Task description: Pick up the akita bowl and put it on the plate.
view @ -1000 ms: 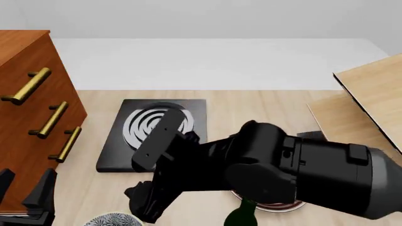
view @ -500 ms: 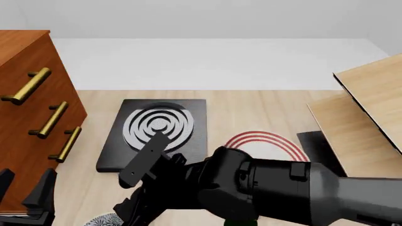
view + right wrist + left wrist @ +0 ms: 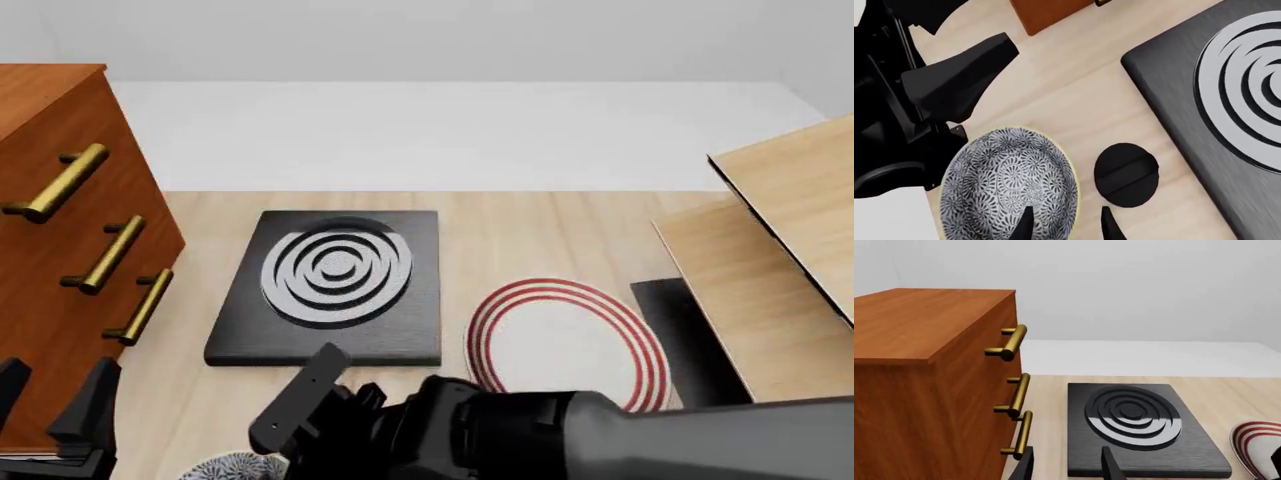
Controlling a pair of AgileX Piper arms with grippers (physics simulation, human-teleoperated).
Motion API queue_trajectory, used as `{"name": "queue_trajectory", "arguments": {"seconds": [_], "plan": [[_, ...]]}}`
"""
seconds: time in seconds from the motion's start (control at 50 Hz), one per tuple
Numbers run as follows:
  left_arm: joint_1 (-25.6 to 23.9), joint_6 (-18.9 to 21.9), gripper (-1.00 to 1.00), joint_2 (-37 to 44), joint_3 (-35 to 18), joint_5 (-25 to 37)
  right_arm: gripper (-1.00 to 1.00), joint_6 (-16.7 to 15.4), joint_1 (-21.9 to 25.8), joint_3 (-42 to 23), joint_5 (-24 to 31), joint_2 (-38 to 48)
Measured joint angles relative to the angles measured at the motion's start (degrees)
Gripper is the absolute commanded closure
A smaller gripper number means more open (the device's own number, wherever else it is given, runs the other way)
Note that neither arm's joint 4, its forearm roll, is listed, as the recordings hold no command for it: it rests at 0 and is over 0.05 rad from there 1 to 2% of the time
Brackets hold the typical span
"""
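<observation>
The akita bowl, black-and-white patterned with a pale rim, sits near the table's front edge; only its top edge shows in the front view. My right gripper is open just beside it, both fingers outside its rim. The plate, white with red rings, lies flat to the bowl's right, behind my right arm. My left gripper stands open and holds nothing at the front left, next to the cabinet.
A wooden cabinet with brass handles stands at the left. A black slab with grey rings lies behind the bowl. A black knob lies between bowl and slab. Wooden boards stand at the right.
My right arm has dropped and drawn toward the front edge, uncovering the plate and bringing its gripper down beside the bowl. The left gripper has not moved.
</observation>
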Motion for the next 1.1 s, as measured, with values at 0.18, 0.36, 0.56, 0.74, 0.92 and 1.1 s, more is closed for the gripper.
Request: {"name": "queue_trajectory", "arguments": {"seconds": [0.18,0.36,0.56,0.74,0.92,1.1], "plan": [[0.00,0.02,-1.00,-0.09,0.00,0.06,-1.00,1.21,0.45,1.23,-2.31,2.04],[0.00,0.08,-1.00,-0.14,0.01,0.04,-1.00,2.39,0.73,2.41,-4.58,3.95],[0.00,0.11,-1.00,-0.19,0.00,0.06,-1.00,3.76,1.10,3.73,-7.15,6.04],[0.00,0.12,-1.00,-0.21,-0.01,0.07,-1.00,4.91,1.54,4.67,-9.30,7.81],[0.00,0.13,-1.00,-0.22,-0.01,0.08,-1.00,5.57,1.78,5.15,-10.77,9.07],[0.00,0.13,-1.00,-0.21,-0.01,0.08,1.00,5.79,1.68,5.44,-11.83,10.04]]}}
